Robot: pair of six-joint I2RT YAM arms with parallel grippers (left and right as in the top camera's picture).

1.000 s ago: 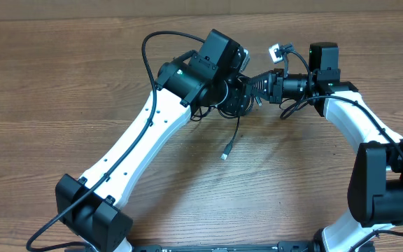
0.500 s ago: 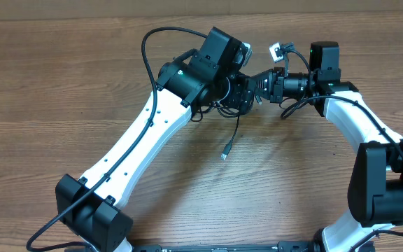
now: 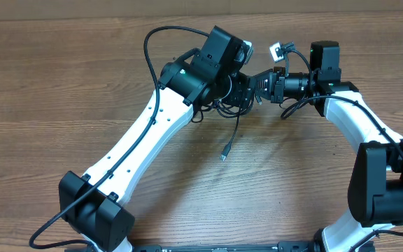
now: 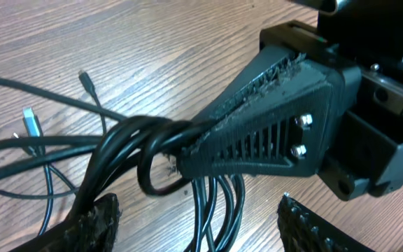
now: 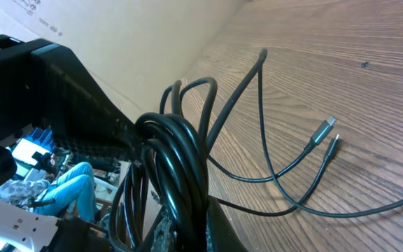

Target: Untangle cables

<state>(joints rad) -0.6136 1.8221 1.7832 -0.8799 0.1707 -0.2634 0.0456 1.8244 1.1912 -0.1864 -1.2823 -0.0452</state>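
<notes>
1. The table (image 3: 61,77) is plain wood, and both arms meet over its far middle part. The cables (image 3: 228,106) hang there as one dark knot between the two wrists, and one strand runs back toward the arm bases and ends in a small plug (image 3: 224,155) hanging above the wood
2. The right gripper (image 4: 186,148) is closed on the cables. In the left wrist view its ribbed finger pinches the place where several loops cross, and it reaches in from the right side
3. The left gripper (image 4: 198,227) stands open, with one of its pads (image 4: 89,225) at each lower corner of its own view. Only the strands hanging from the pinch pass between them, so the knot lies just ahead of your left fingers and a little above them, and this is the free arm
4. The held bundle runs roughly across the gap of the left fingers, then its strands drop through that gap. I judge you should take one strand below the pinch, not the whole bunch
5. The cables are thin, black and glossy, tight at the grip and looser further out. In the right wrist view two free ends (image 5: 326,131) with metal plugs hang above the wood, well apart from the knot
</notes>
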